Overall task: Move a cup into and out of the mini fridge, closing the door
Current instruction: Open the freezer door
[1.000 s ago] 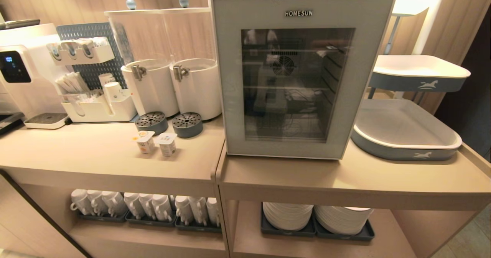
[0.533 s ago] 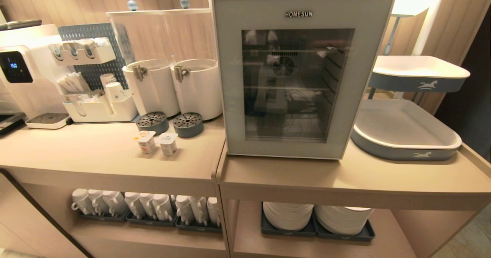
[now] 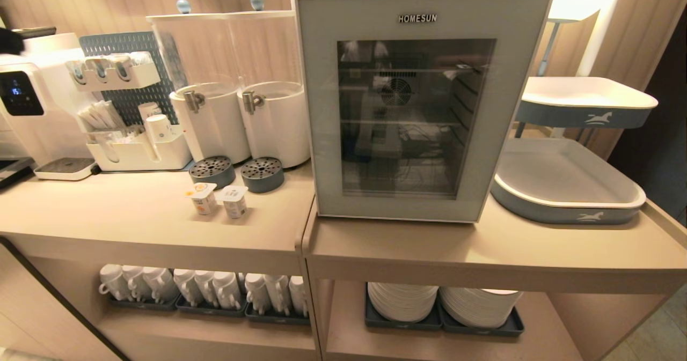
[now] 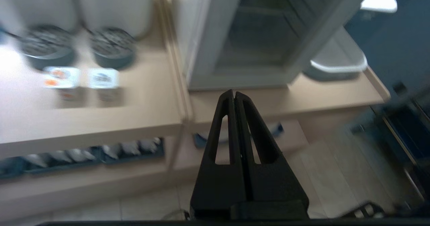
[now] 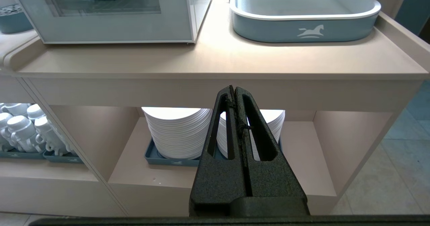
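Little has shifted on the desk (image 3: 161, 227) since a second ago: the mini fridge (image 3: 424, 106), the two small sealed cups (image 3: 219, 200) and the trays sit where they were, and only a dark shape has come into the head view's far upper left corner, above the white drinks machine (image 3: 32, 109). Neither arm shows otherwise in that view.

Pale wood desks run side by side before a wall of beige slats. On the right-hand desk stands the mini fridge, its door (image 3: 397, 205) flush against the cabinet, dark glass showing wire shelves and a round fan. Just beside it to the right lies a grey-blue tray (image 3: 569, 211) with a horse emblem, a second tray (image 3: 585, 117) raised behind it. On the left desk, two white dispensers (image 3: 241, 119) stand beside the fridge, two round grey drip grates (image 3: 236, 172) before them, and the sealed cups nearer the front edge. White mugs (image 3: 204, 291) fill the shelf below; stacked plates (image 3: 445, 302) sit under the fridge.

The left gripper (image 4: 234, 95), jaws clenched on nothing, hangs in front of the desks, pointing toward the fridge's lower front; its view is blurred. The right gripper (image 5: 234, 90), jaws likewise pressed together and empty, sits low before the plate shelf.
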Controlling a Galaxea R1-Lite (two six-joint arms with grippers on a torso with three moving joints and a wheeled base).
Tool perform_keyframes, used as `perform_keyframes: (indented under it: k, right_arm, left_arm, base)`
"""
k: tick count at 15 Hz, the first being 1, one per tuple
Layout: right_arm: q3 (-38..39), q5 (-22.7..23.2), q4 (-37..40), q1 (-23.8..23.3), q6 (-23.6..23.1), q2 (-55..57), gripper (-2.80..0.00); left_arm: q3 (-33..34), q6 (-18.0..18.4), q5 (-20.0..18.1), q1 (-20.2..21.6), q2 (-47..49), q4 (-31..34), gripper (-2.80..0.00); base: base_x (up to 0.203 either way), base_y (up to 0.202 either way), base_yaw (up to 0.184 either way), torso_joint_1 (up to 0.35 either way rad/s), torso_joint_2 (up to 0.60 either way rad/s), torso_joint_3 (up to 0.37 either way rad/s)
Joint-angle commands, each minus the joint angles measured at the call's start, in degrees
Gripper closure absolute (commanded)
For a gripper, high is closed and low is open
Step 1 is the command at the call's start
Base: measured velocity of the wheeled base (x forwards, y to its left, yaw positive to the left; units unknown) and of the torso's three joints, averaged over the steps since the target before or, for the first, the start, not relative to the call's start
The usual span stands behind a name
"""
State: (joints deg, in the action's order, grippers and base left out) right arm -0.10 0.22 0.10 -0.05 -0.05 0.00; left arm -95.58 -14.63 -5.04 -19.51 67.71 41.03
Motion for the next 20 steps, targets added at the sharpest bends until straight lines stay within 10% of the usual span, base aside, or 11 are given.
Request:
perform_keyframes:
  k: [1,5,7,9,10,20]
  right_arm:
    - [0.01,0.04,-0.01,0.02,0.05,0.09,0.00]
    - [0.01,0.04,-0.01,-0.04,-0.04,0.00,0.00]
    - [0.01,0.04,-0.01,-0.04,-0.04,0.00,0.00]
    - [0.01,0.04,-0.01,-0.04,0.05,0.00,0.00]
    - [0.01,0.04,-0.01,-0.03,0.05,0.00,0.00]
    - [0.01,0.04,-0.01,-0.04,0.14,0.00,0.00]
  left_arm:
    - [5.08,1.02,-22.63,9.46,7.89,-4.96,0.00]
    - [33.30,16.66,-56.04,26.85,11.10,-32.24,0.00]
    - [38.79,21.92,-66.63,30.75,18.18,-44.75,0.00]
    - [37.47,24.16,-69.98,30.87,24.83,-52.24,0.00]
    - [35.82,24.68,-70.38,29.98,28.02,-54.67,-2.80]
    - [2.57,21.52,-67.06,17.93,55.55,-66.06,-2.80]
  base:
    - [0.000,0.000,0.000,0.000,0.00,0.000]
    - [0.000,0.000,0.000,0.000,0.00,0.000]
    - [0.000,0.000,0.000,0.000,0.00,0.000]
    - [0.000,0.000,0.000,0.000,0.00,0.000]
    - [0.000,0.000,0.000,0.000,0.00,0.000]
    - [0.000,0.000,0.000,0.000,0.00,0.000]
